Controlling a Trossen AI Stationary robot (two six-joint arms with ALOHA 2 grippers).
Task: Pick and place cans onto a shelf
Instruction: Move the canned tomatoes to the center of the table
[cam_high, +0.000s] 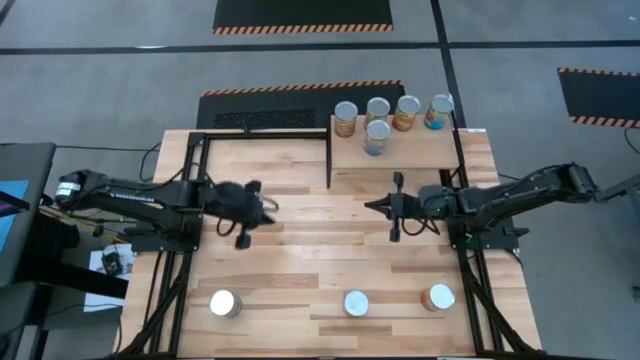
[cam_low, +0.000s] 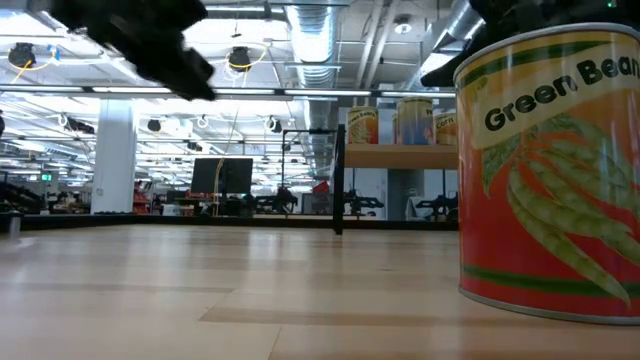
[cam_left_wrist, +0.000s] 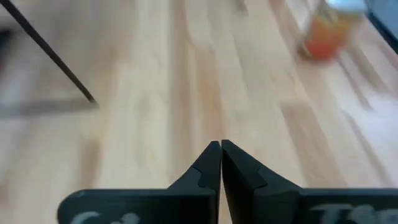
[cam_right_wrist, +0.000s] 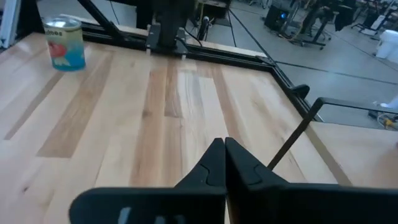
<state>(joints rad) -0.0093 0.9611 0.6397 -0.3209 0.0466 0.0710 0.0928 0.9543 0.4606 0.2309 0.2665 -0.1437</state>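
From above, five cans (cam_high: 391, 114) stand on the pale wooden shelf (cam_high: 420, 152) at the table's far right corner, four in a row along its back and one just in front of them. Three more cans sit in a line near the front edge of the plank table (cam_high: 300, 250): one with a white lid (cam_high: 224, 303) at left, one (cam_high: 356, 303) in the middle, one with an orange label (cam_high: 439, 297) at right. The left gripper (cam_high: 262, 212) and right gripper (cam_high: 379, 206) hover over mid-table, tips facing each other, well apart from every can.

At table height, a red-orange green-beans can (cam_low: 548, 170) fills the right foreground; the shelf (cam_low: 400, 156) with cans on it shows far behind, beside a black frame post (cam_low: 339, 180).

The left wrist camera shows its fingers (cam_left_wrist: 208, 168) pressed together over bare planks, a blurred orange can (cam_left_wrist: 323, 37) beyond.

The right wrist camera shows its fingers (cam_right_wrist: 214, 163) likewise pressed together, empty, with a blue-labelled can (cam_right_wrist: 64, 43) standing far off near the black frame (cam_right_wrist: 205, 53)
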